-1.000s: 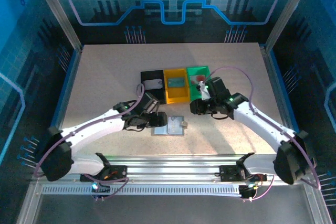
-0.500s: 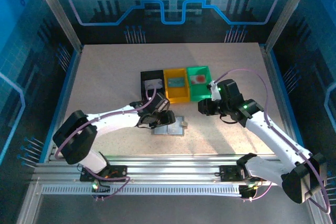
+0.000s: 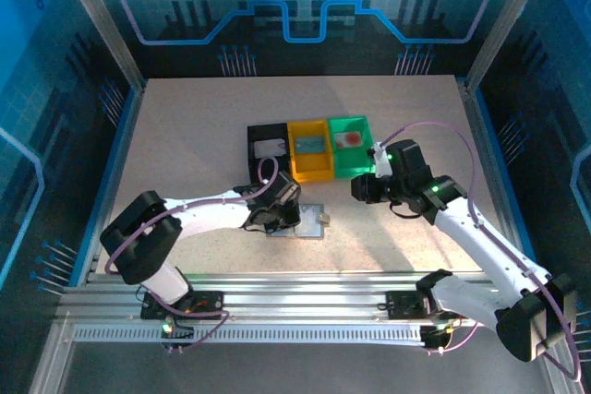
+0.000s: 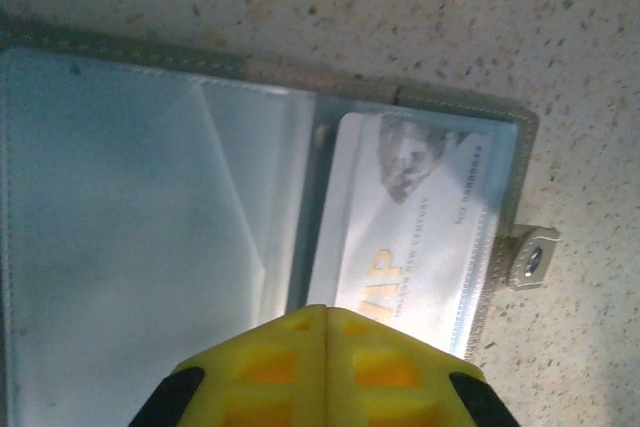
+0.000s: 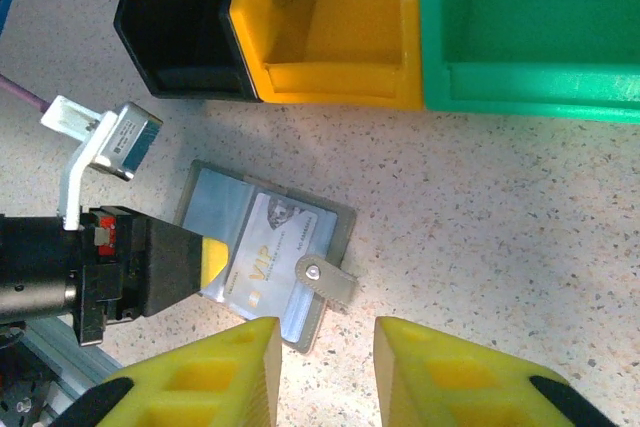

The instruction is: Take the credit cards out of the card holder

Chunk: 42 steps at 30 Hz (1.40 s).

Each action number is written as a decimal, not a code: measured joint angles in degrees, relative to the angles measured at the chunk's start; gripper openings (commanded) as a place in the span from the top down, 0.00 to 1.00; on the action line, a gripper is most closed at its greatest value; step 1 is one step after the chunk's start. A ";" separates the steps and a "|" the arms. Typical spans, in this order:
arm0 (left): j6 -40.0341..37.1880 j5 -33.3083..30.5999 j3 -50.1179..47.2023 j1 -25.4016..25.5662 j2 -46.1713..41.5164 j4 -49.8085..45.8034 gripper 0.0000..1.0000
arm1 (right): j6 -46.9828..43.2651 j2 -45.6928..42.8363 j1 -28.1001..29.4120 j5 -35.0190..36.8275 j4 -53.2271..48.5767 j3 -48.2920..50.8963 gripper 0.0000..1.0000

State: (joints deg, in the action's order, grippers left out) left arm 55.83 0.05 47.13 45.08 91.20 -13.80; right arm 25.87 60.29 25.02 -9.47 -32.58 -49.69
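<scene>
The grey card holder (image 3: pixel 309 225) lies open and flat on the table, its tab clasp (image 5: pixel 326 278) pointing right. A whitish credit card marked VIP (image 4: pixel 410 217) sits in its right-hand pocket; the left pocket (image 4: pixel 120 227) looks bare. My left gripper (image 4: pixel 326 312) is shut, its yellow tips pressed together on the holder at the card's near edge (image 5: pixel 213 257), with nothing visible between them. My right gripper (image 5: pixel 327 332) hangs open above the bare table just right of the holder (image 5: pixel 215 192). In the top view the left gripper (image 3: pixel 288 219) is on the holder and the right gripper (image 3: pixel 355 189) is beside it.
Three bins stand in a row behind the holder: black (image 3: pixel 254 136) with a whitish card (image 3: pixel 269 148), yellow (image 3: pixel 310 165) with a bluish card (image 3: pixel 310 144), green (image 3: pixel 355 165) with a pale card bearing a red mark (image 3: pixel 350 139). A metal rail (image 3: pixel 295 283) runs along the near edge.
My left gripper has shut and moved right onto the holder, the arm folding in. My right gripper has risen a little and shifted slightly right.
</scene>
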 measured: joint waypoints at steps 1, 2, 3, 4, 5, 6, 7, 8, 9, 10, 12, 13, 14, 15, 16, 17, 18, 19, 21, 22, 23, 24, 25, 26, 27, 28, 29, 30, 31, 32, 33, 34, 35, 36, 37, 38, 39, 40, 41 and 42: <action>0.00 -0.04 -0.33 0.00 0.00 0.00 0.89 | -0.02 0.00 0.00 -0.04 -0.02 0.00 0.70; 0.00 -0.22 -0.48 0.04 0.04 -0.11 0.87 | 0.00 0.00 0.00 -0.04 -0.04 0.00 0.70; -0.02 -0.33 -0.50 0.04 0.04 -0.26 0.86 | -0.02 -0.02 -0.02 -0.04 -0.09 0.00 0.70; -0.15 -0.52 -0.48 0.07 0.04 -0.31 0.84 | -0.02 -0.02 -0.02 -0.07 -0.20 0.00 0.70; -0.24 -0.79 -0.48 0.07 0.04 -0.35 0.83 | -0.02 -0.02 -0.02 -0.11 -0.31 0.00 0.69; -0.26 -1.07 -0.48 0.07 0.04 -0.52 0.82 | -0.02 -0.02 -0.02 -0.20 -0.39 0.00 0.70; -0.28 -1.33 -0.48 0.09 0.04 -0.85 0.82 | 0.00 -0.02 -0.04 -0.35 -0.31 0.13 0.70; -0.28 -1.68 -0.48 0.09 0.04 -0.96 0.82 | 0.00 -0.02 -0.04 -0.66 -0.33 0.28 0.69; -0.31 -1.88 -0.48 0.09 0.04 -1.01 0.82 | 0.04 0.00 -0.04 -1.09 -0.11 0.57 0.69; -0.33 -2.10 -0.48 0.09 0.04 -1.07 0.82 | 0.04 0.04 -0.04 -1.60 0.28 1.07 0.69; -0.46 -2.40 -0.48 0.09 0.04 -1.14 0.83 | 0.35 0.55 0.04 -2.78 0.96 2.08 0.70; -0.48 -2.62 -0.48 0.11 0.04 -1.16 0.83 | 0.63 1.11 0.11 -3.30 1.31 2.49 0.71; -0.48 -2.80 -0.48 0.09 0.04 -1.11 0.83 | 0.98 1.79 0.46 -3.67 1.81 2.86 0.72; -0.48 -2.84 -0.48 0.09 0.04 -1.09 0.83 | 1.18 2.51 0.90 -3.91 2.21 3.17 0.72; -0.48 -2.84 -0.48 0.09 0.04 -1.03 0.83 | 1.46 3.37 1.75 -4.20 2.86 3.54 0.73; -0.48 -2.82 -0.48 0.09 0.04 -0.87 0.83 | 1.77 4.13 2.69 -4.46 3.54 3.89 0.74; -0.48 -2.82 -0.48 0.11 0.04 -0.76 0.83 | 2.10 4.81 3.56 -4.61 4.07 4.20 0.75; -0.48 -2.82 -0.48 0.09 0.04 -0.57 0.83 | 2.58 5.53 4.50 -4.81 5.07 4.70 0.75; -0.46 -2.80 -0.48 0.09 0.04 -0.07 0.83 | 3.48 6.71 5.51 -5.38 6.93 5.77 0.78; -0.46 -2.80 -0.48 0.09 0.04 0.26 0.83 | 4.17 7.41 5.86 -5.73 7.96 6.45 0.80; -0.46 -2.80 -0.48 0.09 0.04 0.59 0.83 | 4.87 8.13 6.10 -5.86 8.76 6.99 0.81; -0.46 -2.78 -0.48 0.09 0.04 0.83 0.83 | 5.40 8.79 6.21 -6.03 9.64 7.39 0.83; -0.46 -2.78 -0.48 0.09 0.02 1.11 0.83 | 5.99 9.51 6.45 -6.08 10.62 7.80 0.84; -0.46 -2.78 -0.48 0.09 0.02 1.33 0.83 | 6.71 10.29 6.67 -6.12 11.69 8.22 0.85; -0.46 -2.78 -0.46 0.09 0.02 1.49 0.83 | 7.06 10.86 6.97 -6.10 12.39 8.50 0.86; -0.46 -2.78 -0.46 0.11 0.02 1.66 0.83 | 7.76 11.63 7.39 -6.12 13.42 8.81 0.87; -0.46 -2.80 -0.46 0.09 0.02 1.73 0.83 | 8.24 12.33 7.85 -6.16 14.29 8.98 0.88; -0.46 -2.80 -0.44 0.09 0.02 1.75 0.83 | 8.76 13.00 8.31 -6.23 15.17 9.11 0.89; -0.48 -2.80 -0.44 0.09 0.02 1.81 0.83 | 9.22 13.68 8.79 -6.27 16.06 9.22 0.90; -0.46 -2.78 -0.44 0.09 0.02 1.97 0.83 | 9.75 14.45 9.25 -6.25 16.94 9.25 0.91; -0.48 -2.80 -0.44 0.09 0.02 2.19 0.83 | 10.19 15.17 9.64 -6.25 17.79 9.27 0.92; -0.46 -2.80 -0.42 0.09 0.02 2.40 0.83 | 10.71 16.04 10.12 -6.36 18.82 9.27 0.92; -0.46 -2.78 -0.42 0.09 0.02 2.60 0.83 | 11.28 16.87 10.49 -6.54 19.82 9.27 0.93; -0.46 -2.80 -0.37 0.09 0.02 2.64 0.84 | 11.72 17.64 10.80 -6.64 20.72 9.27 0.94; -0.48 -2.80 -0.37 0.09 0.02 2.75 0.83 | 12.28 18.60 11.13 -6.73 21.66 9.27 0.95; -0.48 -2.80 -0.37 0.09 0.02 2.91 0.83 | 12.79 19.41 11.37 -6.78 22.49 9.29 0.96; -0.48 -2.78 -0.37 0.09 0.02 3.02 0.83 | 13.20 20.15 11.52 -6.91 23.34 9.42 0.97; -0.48 -2.80 -0.35 0.09 0.02 3.08 0.83 | 13.64 20.79 11.69 -6.93 24.11 9.55 0.97; -0.50 -2.80 -0.35 0.09 0.02 3.13 0.83 | 14.10 21.46 11.80 -6.99 24.57 9.62 0.98; -0.52 -2.80 -0.35 0.09 0.02 3.15 0.83 | 14.49 21.97 11.85 -6.97 25.05 9.64 0.99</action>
State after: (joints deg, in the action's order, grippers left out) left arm 55.31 -2.74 46.78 45.17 91.22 -10.66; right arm 40.36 82.26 36.86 -16.45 -7.53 -40.05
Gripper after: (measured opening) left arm 0.166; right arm 0.043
